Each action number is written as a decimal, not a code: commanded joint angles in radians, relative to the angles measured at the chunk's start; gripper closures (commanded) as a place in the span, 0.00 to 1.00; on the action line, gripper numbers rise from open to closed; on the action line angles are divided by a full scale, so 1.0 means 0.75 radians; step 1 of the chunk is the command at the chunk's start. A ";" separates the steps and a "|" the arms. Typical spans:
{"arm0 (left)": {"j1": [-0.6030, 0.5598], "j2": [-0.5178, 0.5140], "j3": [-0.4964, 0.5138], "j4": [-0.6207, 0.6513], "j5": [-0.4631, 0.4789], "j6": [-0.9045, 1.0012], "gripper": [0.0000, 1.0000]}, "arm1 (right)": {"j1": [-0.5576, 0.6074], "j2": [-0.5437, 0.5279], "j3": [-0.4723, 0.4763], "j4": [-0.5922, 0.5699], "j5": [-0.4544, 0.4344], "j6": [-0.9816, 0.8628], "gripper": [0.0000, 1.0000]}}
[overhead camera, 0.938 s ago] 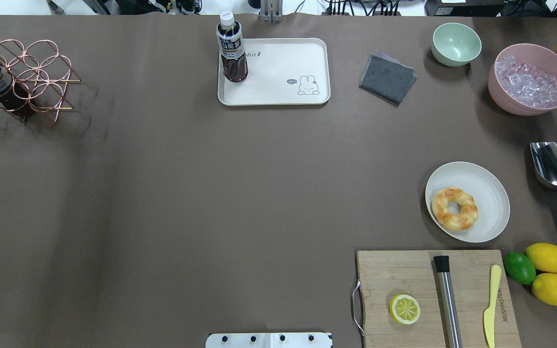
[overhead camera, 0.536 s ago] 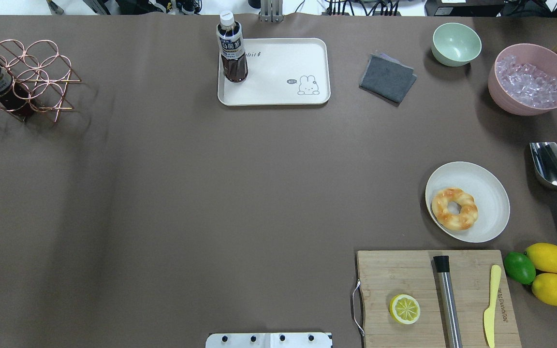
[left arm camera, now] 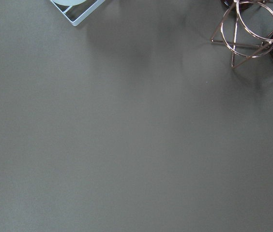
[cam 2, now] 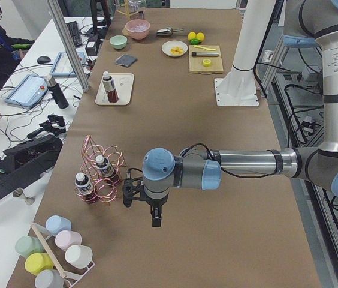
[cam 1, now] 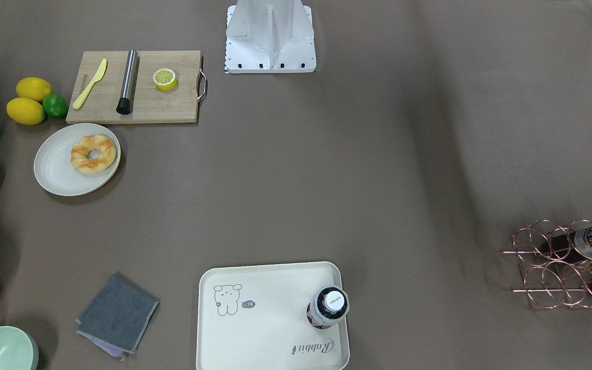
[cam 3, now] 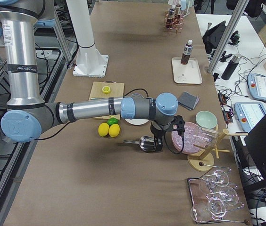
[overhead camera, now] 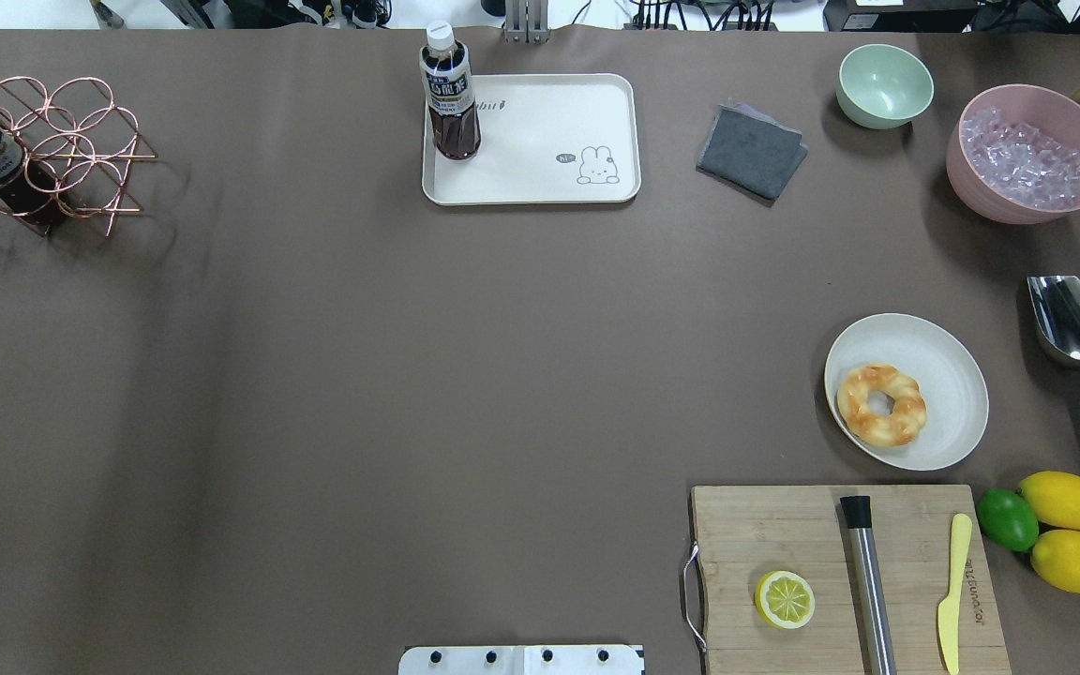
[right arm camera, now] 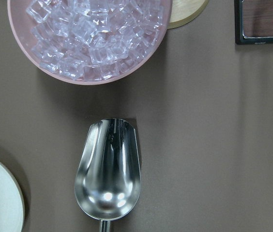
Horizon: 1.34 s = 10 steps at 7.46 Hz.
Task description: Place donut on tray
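Observation:
The donut lies on a round off-white plate at the right of the table; it also shows in the front-facing view. The cream tray sits at the far middle with a dark drink bottle standing in its left corner. Neither gripper is near either one. My left gripper hangs over bare table beside the copper rack. My right gripper hangs over the metal scoop. Both show only in the side views, so I cannot tell whether they are open or shut.
A wooden cutting board with a lemon half, a steel bar and a yellow knife lies near the plate. Lemons and a lime, a metal scoop, a pink bowl of ice, a green bowl, a grey cloth and a copper bottle rack are around.

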 commanded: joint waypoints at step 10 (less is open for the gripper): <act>0.000 -0.031 0.003 0.004 -0.002 -0.001 0.02 | -0.245 -0.043 0.206 0.100 0.014 0.353 0.00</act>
